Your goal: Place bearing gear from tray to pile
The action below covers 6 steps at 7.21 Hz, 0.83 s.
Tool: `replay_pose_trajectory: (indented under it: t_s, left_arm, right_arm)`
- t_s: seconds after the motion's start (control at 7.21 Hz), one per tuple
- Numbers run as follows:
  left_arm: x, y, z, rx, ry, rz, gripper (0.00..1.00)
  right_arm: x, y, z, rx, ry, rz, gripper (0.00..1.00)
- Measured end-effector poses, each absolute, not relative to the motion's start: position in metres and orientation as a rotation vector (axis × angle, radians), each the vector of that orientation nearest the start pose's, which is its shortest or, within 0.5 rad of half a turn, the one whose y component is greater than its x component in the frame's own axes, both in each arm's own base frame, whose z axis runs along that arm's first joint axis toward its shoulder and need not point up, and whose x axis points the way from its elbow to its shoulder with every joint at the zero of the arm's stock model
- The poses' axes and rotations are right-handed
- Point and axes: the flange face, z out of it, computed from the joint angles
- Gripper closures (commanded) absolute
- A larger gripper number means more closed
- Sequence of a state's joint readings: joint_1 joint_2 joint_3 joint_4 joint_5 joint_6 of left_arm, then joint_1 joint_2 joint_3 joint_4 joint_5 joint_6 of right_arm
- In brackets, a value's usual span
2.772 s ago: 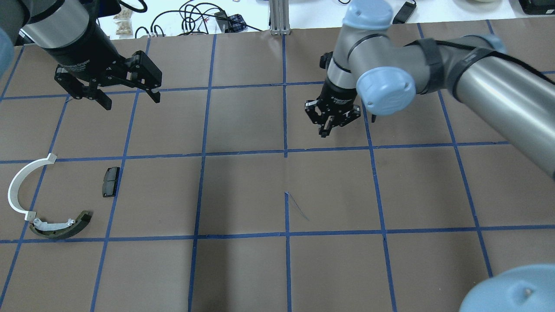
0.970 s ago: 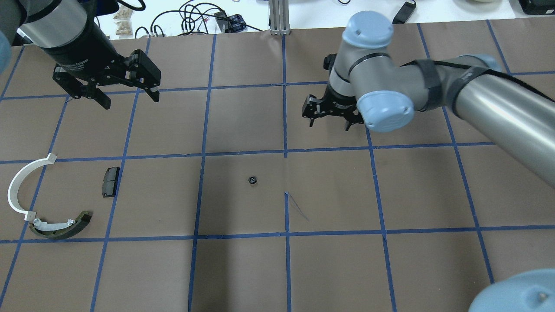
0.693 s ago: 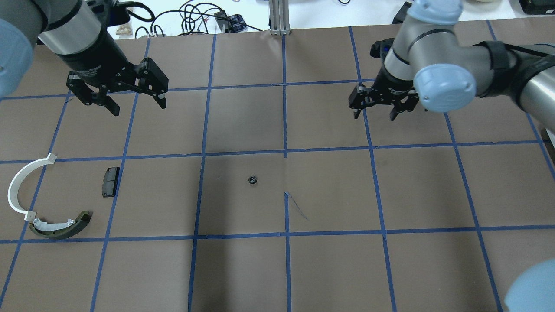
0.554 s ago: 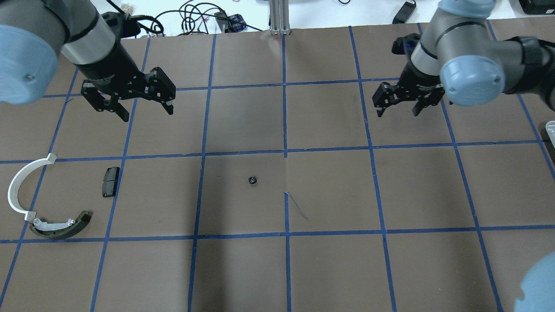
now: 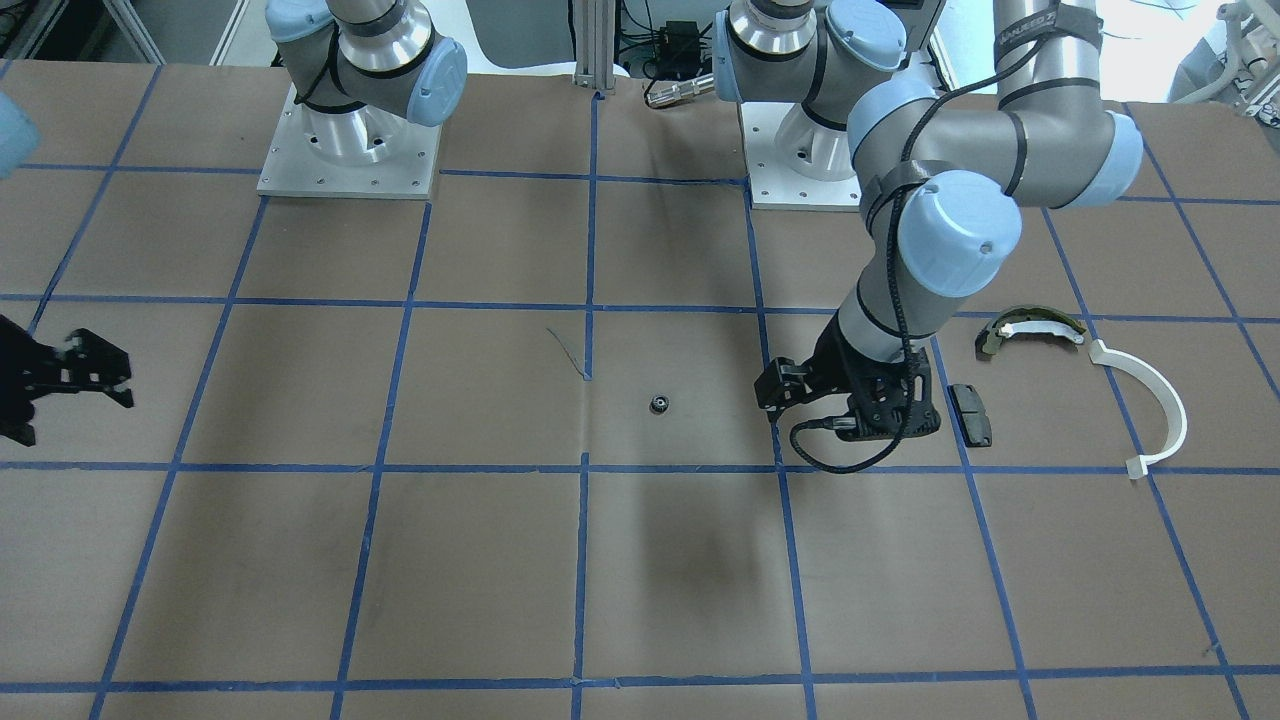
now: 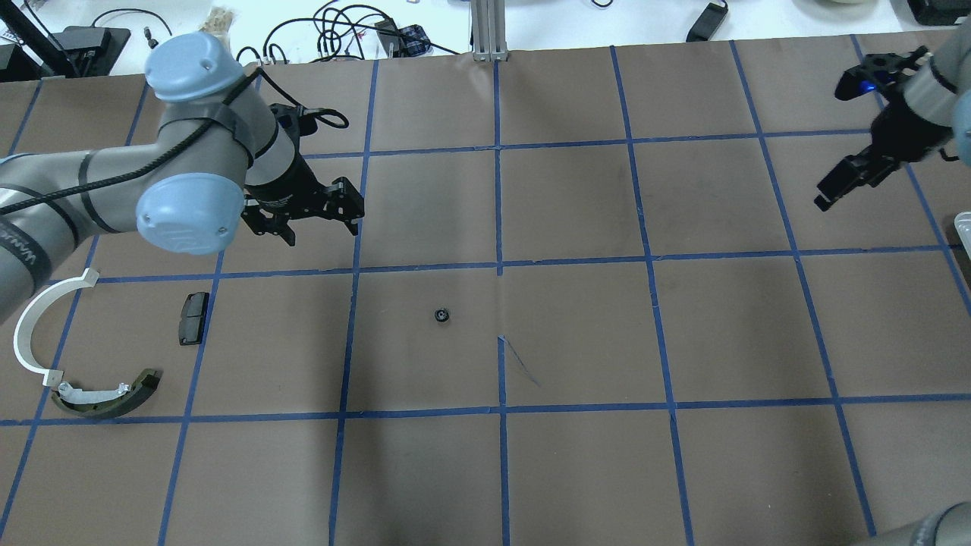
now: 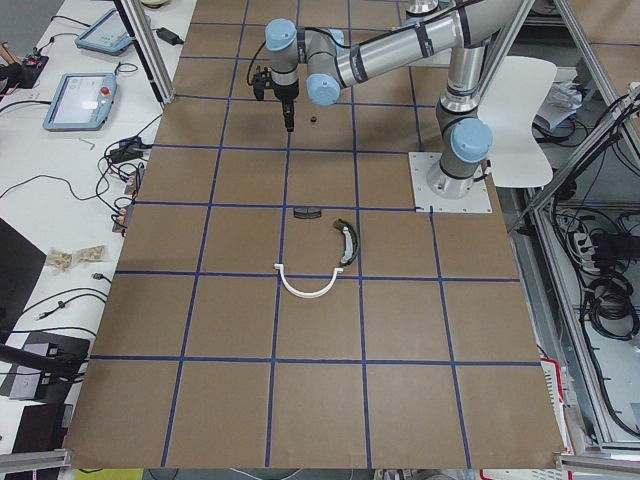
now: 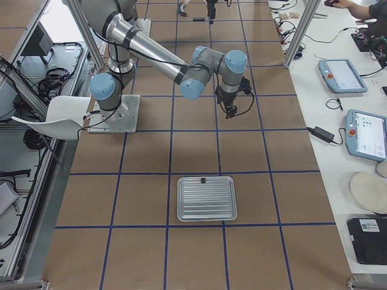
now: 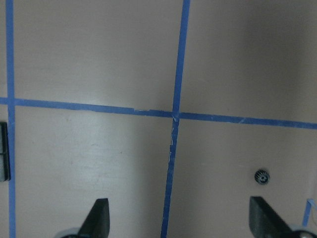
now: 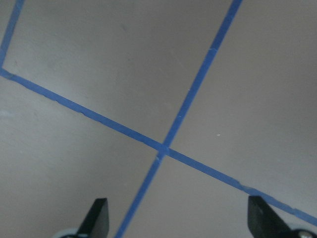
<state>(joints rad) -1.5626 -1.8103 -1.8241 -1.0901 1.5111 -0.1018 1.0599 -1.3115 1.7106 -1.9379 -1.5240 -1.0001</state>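
Observation:
The bearing gear [image 6: 442,315], a tiny black ring, lies alone on the brown paper near the table's middle; it also shows in the front view [image 5: 659,403] and the left wrist view [image 9: 261,175]. My left gripper [image 6: 322,233] is open and empty, hovering up and left of the gear. The pile sits at the far left: a white half-ring strip [image 6: 34,326], an olive-and-white shoe [image 6: 106,394] and a black pad [image 6: 193,317]. My right gripper [image 6: 834,189] is open and empty at the far right. The metal tray [image 8: 205,205] lies beyond it.
Blue tape lines grid the brown paper [image 6: 576,470]. A small dark part [image 8: 204,180] sits at the tray's far rim. Cables and boxes [image 6: 341,30] lie past the far table edge. The arm bases [image 5: 345,150] stand at the robot's side.
The right gripper opened and left the gear on the table, then drew away to the far right. The left arm moved right and lower, closer to the gear. The pile has not moved.

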Motion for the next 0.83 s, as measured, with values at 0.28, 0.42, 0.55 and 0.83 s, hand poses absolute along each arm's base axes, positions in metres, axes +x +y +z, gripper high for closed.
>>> replay_pose_trajectory:
  t_s: [0.28, 0.42, 0.55, 0.83]
  left_arm:
    - [-0.173, -0.551, 0.258, -0.186, 3.199, -0.006, 0.0]
    - [-0.196, -0.548, 0.248, -0.163, 3.206, -0.028, 0.0]
    - [-0.223, -0.538, 0.235, -0.122, 3.209, -0.026, 0.0]
    - [-0.252, -0.498, 0.191, -0.07, 3.202, 0.039, 0.0]
  right_arm:
    - [-0.233, -0.537, 0.318, -0.968, 2.93, -0.043, 0.03]
    - [-0.26, -0.526, 0.316, -1.083, 2.892, -0.051, 0.01]
    - [-0.289, -0.513, 0.31, -1.193, 2.843, -0.054, 0.01]
    - [-0.35, -0.491, 0.286, -1.369, 2.73, -0.058, 0.04]
